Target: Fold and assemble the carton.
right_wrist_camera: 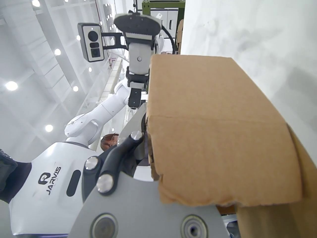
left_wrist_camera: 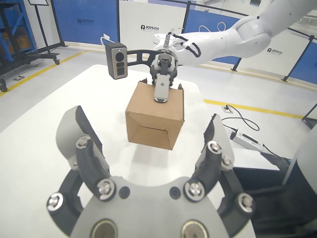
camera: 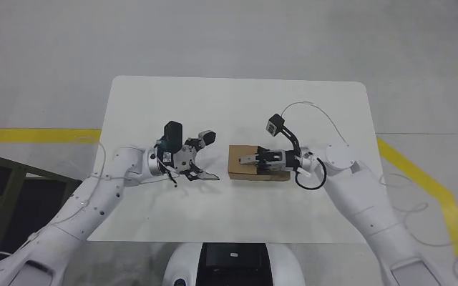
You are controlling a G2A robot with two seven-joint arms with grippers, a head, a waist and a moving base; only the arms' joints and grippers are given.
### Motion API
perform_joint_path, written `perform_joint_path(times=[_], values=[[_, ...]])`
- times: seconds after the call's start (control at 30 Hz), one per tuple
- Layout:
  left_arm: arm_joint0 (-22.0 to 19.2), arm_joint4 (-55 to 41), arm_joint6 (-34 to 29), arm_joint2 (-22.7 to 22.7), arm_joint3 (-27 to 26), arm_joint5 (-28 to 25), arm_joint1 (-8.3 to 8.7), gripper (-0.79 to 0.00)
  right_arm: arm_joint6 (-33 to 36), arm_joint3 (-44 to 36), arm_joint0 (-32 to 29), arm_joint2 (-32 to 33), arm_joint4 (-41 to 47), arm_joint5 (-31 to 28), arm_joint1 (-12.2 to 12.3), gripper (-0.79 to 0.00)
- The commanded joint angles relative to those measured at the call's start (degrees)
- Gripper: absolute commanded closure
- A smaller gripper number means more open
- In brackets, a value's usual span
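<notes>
- Top view, centre of frame: brown carton (camera: 261,168) held up above the white table (camera: 143,107), slightly right of the middle.
- Clamped on the carton from its right-hand end: right gripper (camera: 248,159), one finger flat along the top panel, the other hidden by cardboard, with the wall of the box pinched between them.
- Left of the carton, near it but not touching: left gripper (camera: 212,155), fingers spread wide apart, holding nothing, opening turned toward the box.
- Left wrist view: near end of the carton closed by folded flaps, with a tuck slit across it. Small flap tips sticking up at the far end, on either side of the right gripper's finger.
- Right wrist view: cardboard panel with a crease across it, its ragged edge close against the gripper base.
</notes>
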Motion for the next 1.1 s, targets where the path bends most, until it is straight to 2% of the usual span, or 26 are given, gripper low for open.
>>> perform_joint_path(times=[0.0, 0.2, 0.43, 0.47, 0.5, 0.53, 0.6, 0.67, 0.73, 0.8, 0.83, 0.87, 1.07], values=[[-0.2, 1.6, 0.5, 0.8, 0.4, 0.0, 0.43, -0.785, -0.9, 2.8, 0.9, -1.2, -0.6, -0.4, -0.5, 0.000], [-1.1, 5.0, 0.6, 2.1, 1.9, 0.0, 0.78, -0.785, -1.9, 7.7, 2.7, -4.3, -1.5, -1.6, -2.0, 0.000], [-1.6, 7.7, -0.5, 2.5, 3.5, 1.6, -0.26, -0.785, -1.1, 10.3, 3.7, -6.0, -2.4, -4.4, -2.9, 0.000], [-1.6, 8.0, -0.6, 2.7, 3.8, 1.8, -0.44, -0.785, -1.3, 10.6, 3.7, -6.1, -2.5, -4.5, -3.0, -0.046], [-1.7, 8.3, -0.8, 2.8, 4.0, 2.0, -0.63, -0.785, -1.6, 10.9, 3.7, -6.1, -2.9, -4.6, -3.1, -0.206], [-1.7, 8.6, -0.9, 3.0, 4.2, 2.2, -0.83, -0.785, -1.9, 11.1, 3.7, -6.2, -3.0, -4.7, -3.1, -0.271], [-1.8, 8.5, -0.8, 3.6, 4.7, 2.0, -1.32, -0.785, -2.1, 11.4, 3.7, -6.2, -2.8, -4.7, -3.3, -0.357], [-2.2, 8.6, -1.1, 4.3, 5.5, 2.2, -1.93, -0.785, -2.3, 11.7, 3.7, -6.2, -2.8, -4.6, -3.4, -0.400], [-2.7, 8.5, -1.1, 5.0, 6.4, 2.9, -2.66, -0.785, -2.5, 11.8, 3.7, -6.2, -3.0, -4.6, -3.5, -0.557], [-3.3, 8.4, -1.3, 5.8, 7.6, 3.5, -3.42, -0.785, -2.6, 11.7, 3.6, -6.2, -3.1, -4.5, -3.5, -0.668], [-3.5, 8.3, -1.3, 6.1, 8.2, 3.7, -3.79, -0.785, -2.7, 11.6, 3.5, -6.0, -3.1, -4.4, -3.5, -0.763], [-3.8, 8.4, -1.3, 6.4, 8.8, 3.8, -4.14, -0.785, -3.1, 11.5, 3.4, -5.8, -3.1, -4.3, -3.5, -0.785], [-5.2, 10.7, -1.5, 7.9, 11.7, 4.8, -5.76, -0.785, -3.4, 9.1, 1.8, -3.4, -3.2, -3.4, -2.7, -0.785]])
